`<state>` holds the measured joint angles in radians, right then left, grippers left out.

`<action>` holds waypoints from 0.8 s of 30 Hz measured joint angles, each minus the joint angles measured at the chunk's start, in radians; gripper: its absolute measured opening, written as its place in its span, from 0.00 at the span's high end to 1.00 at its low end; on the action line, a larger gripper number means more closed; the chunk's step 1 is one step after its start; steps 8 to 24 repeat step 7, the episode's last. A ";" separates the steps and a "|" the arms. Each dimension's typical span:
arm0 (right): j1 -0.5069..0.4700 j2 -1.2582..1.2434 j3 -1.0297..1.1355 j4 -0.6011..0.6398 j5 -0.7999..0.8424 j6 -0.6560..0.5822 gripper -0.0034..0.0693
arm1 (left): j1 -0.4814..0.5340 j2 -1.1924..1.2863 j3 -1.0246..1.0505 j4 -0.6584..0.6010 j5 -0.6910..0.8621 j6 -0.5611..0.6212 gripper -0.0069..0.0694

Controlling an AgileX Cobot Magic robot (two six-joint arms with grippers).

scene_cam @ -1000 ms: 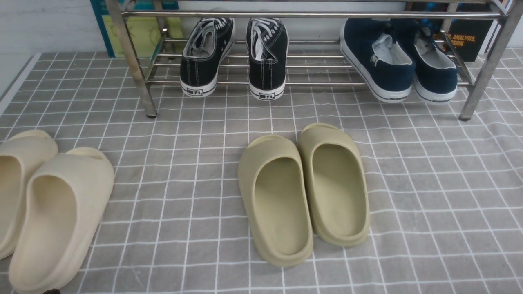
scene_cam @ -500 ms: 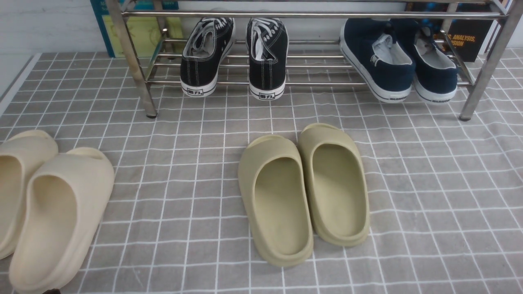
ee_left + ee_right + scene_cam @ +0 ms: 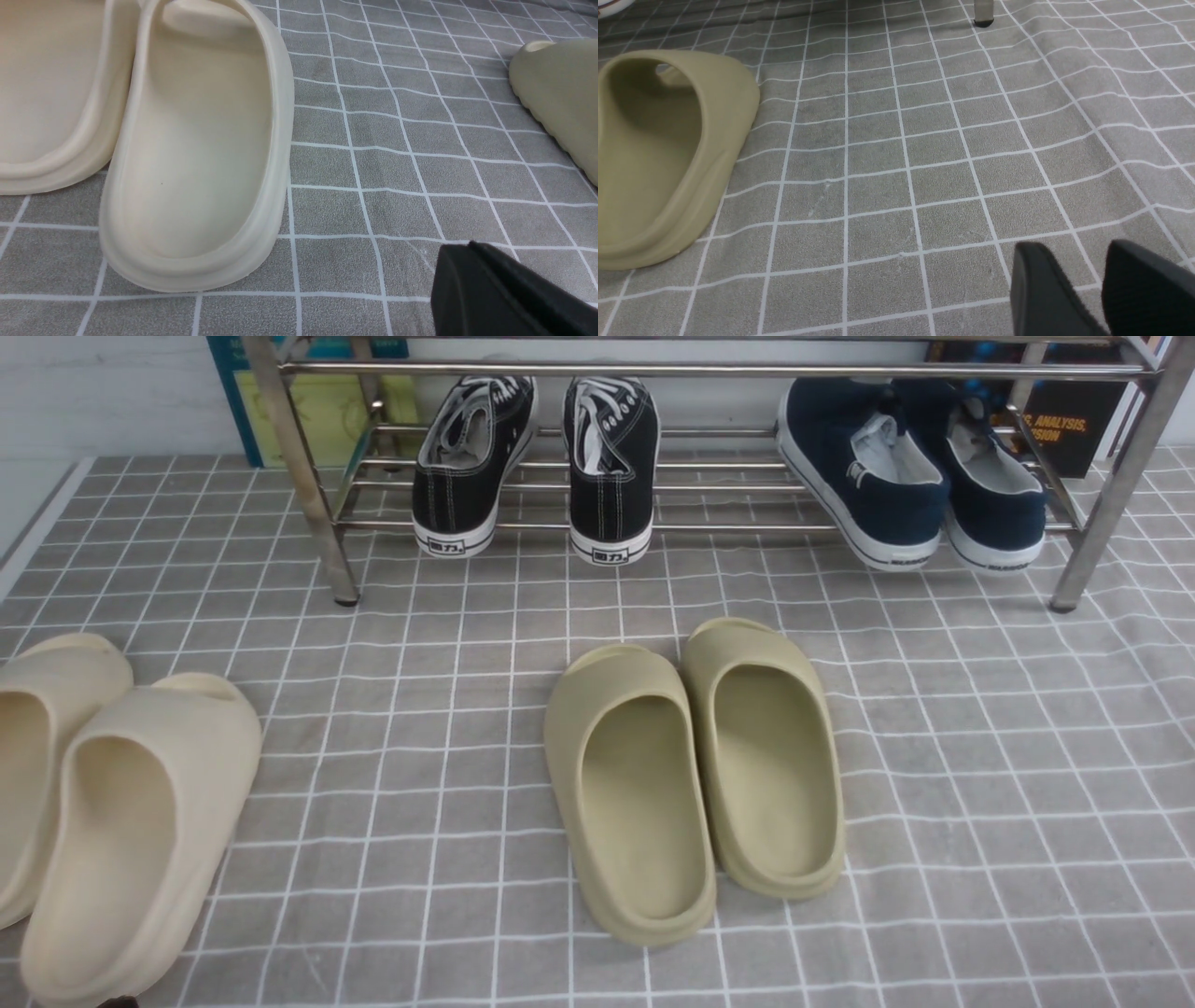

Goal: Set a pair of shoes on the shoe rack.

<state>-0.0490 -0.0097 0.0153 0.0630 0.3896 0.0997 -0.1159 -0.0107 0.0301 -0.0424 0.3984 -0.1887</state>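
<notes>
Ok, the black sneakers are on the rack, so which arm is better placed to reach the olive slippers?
Right, probably. The right gripper stands open with an olive slipper close by; the left gripper is shut beside the cream slippers.

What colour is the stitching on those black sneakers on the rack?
White, standing out against the black canvas of the black sneakers; the front view shows it best.

Floor cloth [image 3: 980,784] was grey with a white grid pattern. Pair of shoes [image 3: 537,476] was black canvas, white stitching, white laces, white soles with a black stripe. Shoe rack [image 3: 308,485] was shiny silver metal. Slip-on sneakers [image 3: 910,485] were navy with white soles, pale lining. Olive slippers [image 3: 695,775] plain khaki-green; cream slippers [image 3: 103,812] plain off-white. Gripper fingers [image 3: 1045,294] were black.
</notes>
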 joint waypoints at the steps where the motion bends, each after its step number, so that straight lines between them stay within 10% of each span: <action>1: 0.000 0.000 0.000 0.000 0.000 0.000 0.63 | 0.000 0.000 0.000 0.000 0.000 0.000 0.93; 24: 0.000 0.000 0.000 0.000 0.000 0.000 0.62 | 0.000 0.000 0.000 -0.001 0.000 0.000 0.92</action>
